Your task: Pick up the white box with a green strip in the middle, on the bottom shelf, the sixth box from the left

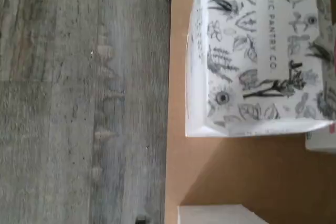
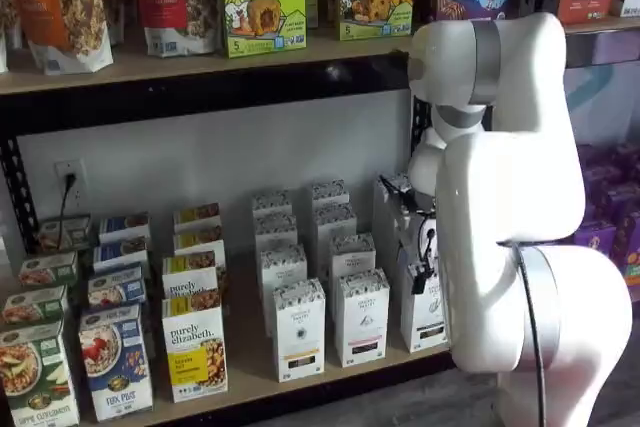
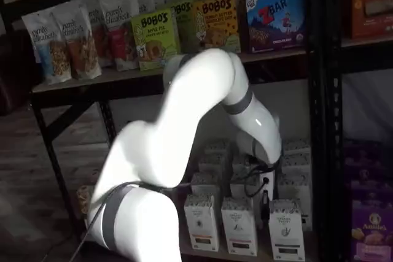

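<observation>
The white box (image 2: 427,315) stands at the right end of the front row on the bottom shelf (image 2: 250,379), partly hidden by the white arm. It also shows in a shelf view as the white box (image 3: 286,230). My gripper (image 2: 421,277) hangs just in front of its upper part; only a black finger (image 3: 265,205) and a cable show. The jaws stand open and hold nothing. In the wrist view the white box's speckled top (image 1: 257,51) lies close below the camera on the tan bottom shelf (image 1: 226,171).
Two similar white cartons (image 2: 299,329) (image 2: 362,316) stand left of it, with more rows behind. Green, blue and Purely Elizabeth boxes (image 2: 195,345) fill the shelf's left. A black rack post (image 3: 319,121) rises on the right. Grey plank floor (image 1: 79,103) lies beyond the shelf edge.
</observation>
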